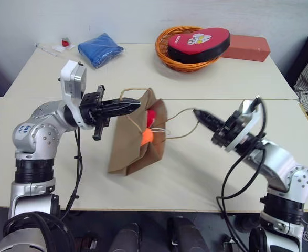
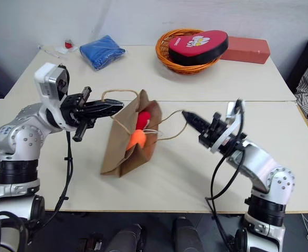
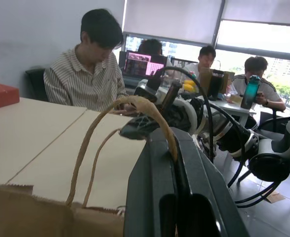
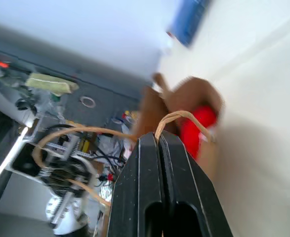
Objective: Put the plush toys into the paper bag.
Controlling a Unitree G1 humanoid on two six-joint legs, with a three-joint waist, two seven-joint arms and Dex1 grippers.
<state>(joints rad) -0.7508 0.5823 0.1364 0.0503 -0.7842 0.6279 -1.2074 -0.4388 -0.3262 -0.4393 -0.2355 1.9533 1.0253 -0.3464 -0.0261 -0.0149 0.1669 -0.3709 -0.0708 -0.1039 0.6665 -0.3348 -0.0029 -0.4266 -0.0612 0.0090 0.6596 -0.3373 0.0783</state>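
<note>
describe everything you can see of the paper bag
The paper bag is plain brown kraft paper with thin twisted-cord loop handles. It is tilted over the cream table, its bottom corner resting there, mouth facing right. The left claw, shut, grips one handle; the right claw, shut, pinches the other, spreading the mouth. Inside show a red plush toy and an orange one.

shared office or lab: pale worktables (image 1: 237,79) pushed together, seated people (image 3: 88,69) at a laptop (image 3: 141,64), roller blinds (image 3: 174,19) over bright windows.
</note>
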